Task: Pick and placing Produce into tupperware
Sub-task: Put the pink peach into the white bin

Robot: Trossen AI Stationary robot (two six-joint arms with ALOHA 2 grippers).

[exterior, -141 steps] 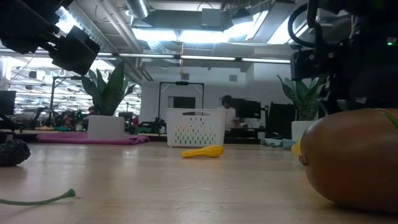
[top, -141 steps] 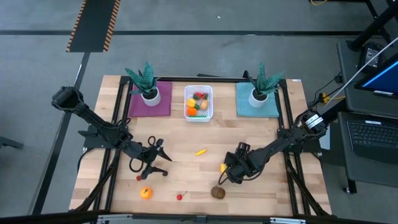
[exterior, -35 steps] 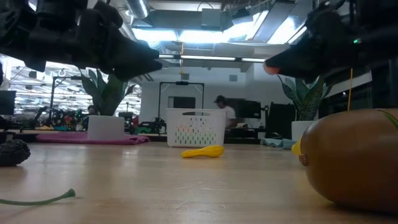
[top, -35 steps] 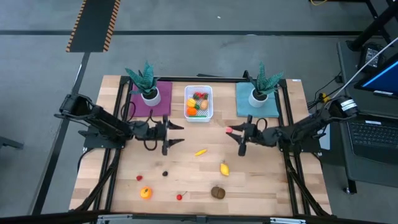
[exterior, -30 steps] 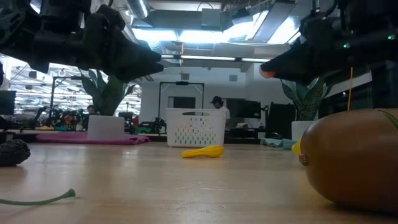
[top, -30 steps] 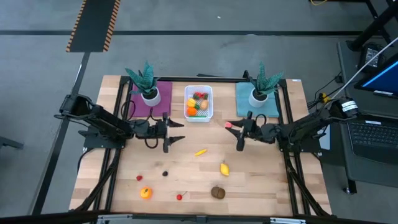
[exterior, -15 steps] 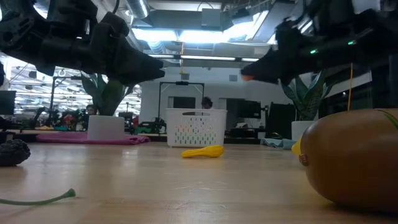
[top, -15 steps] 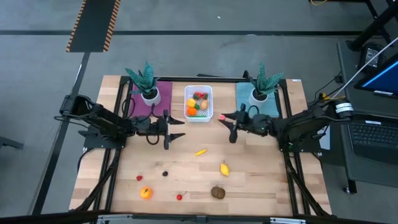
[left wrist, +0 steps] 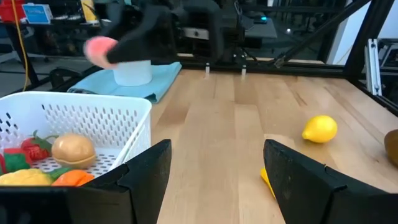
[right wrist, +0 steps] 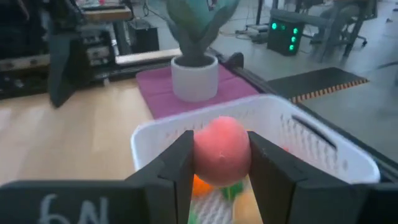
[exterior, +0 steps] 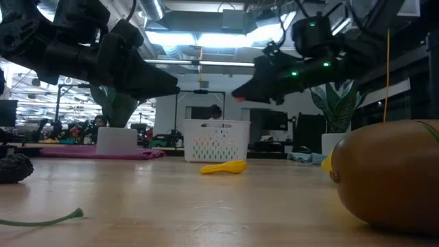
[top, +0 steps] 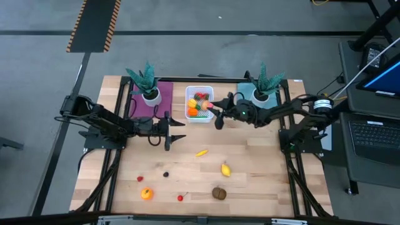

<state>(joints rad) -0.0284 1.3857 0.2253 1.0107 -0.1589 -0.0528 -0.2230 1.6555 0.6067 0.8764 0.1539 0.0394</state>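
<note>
Delivery underway: right tool [right wrist: 219,163], clamped on a pink fruit [right wrist: 222,150], hovers at the tupperware [right wrist: 323,152] rim; next it should open above it. Left tool [left wrist: 214,171] waits open, empty.

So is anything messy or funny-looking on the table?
Nothing looks broken or spilled. Loose toy produce like the banana and lemon lies scattered on the table, waiting for the tub.

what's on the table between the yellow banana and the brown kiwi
In the high view, one yellow lemon lies between banana and kiwi; otherwise bare wood.
</note>
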